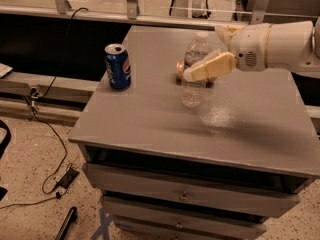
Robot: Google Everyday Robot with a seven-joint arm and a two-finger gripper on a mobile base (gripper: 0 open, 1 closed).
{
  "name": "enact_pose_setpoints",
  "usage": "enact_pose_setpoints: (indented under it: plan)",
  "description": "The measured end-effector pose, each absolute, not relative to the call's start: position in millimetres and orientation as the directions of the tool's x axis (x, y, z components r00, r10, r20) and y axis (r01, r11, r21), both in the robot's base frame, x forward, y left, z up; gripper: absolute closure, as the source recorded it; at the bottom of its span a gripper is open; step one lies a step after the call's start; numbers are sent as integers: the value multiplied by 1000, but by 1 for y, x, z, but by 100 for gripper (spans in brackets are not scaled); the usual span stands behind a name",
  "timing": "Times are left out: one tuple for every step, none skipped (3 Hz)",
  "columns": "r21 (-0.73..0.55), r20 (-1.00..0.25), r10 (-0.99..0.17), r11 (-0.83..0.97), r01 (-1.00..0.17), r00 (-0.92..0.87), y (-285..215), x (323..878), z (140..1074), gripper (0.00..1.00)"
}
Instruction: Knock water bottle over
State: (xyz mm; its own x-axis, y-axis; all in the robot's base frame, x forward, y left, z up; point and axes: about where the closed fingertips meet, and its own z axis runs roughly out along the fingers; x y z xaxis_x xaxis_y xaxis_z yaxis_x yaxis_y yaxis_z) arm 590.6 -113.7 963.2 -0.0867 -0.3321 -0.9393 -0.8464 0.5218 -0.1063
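The water bottle (193, 86) stands upright near the middle of the grey cabinet top (150, 119). It is clear ribbed plastic with a white cap and a thin label band. My gripper (192, 74) reaches in from the right on a white arm, its tan fingers (210, 67) lying across the front of the bottle's upper half. A tan-gold can (179, 69) lies just behind the bottle, mostly hidden by it and the fingers.
A blue Pepsi can (118, 66) stands upright at the left of the top. The cabinet has drawers (185, 196) below. Cables (50, 134) and a small device lie on the speckled floor at left. A metal rail runs behind.
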Motion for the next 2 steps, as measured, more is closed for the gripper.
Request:
enact_pose_setpoints:
  plan:
    - [-80, -943, -316, 529, -845, -108, -118, 593, 953, 0]
    - [-63, -946, -299, 545, -836, -124, -125, 595, 947, 16]
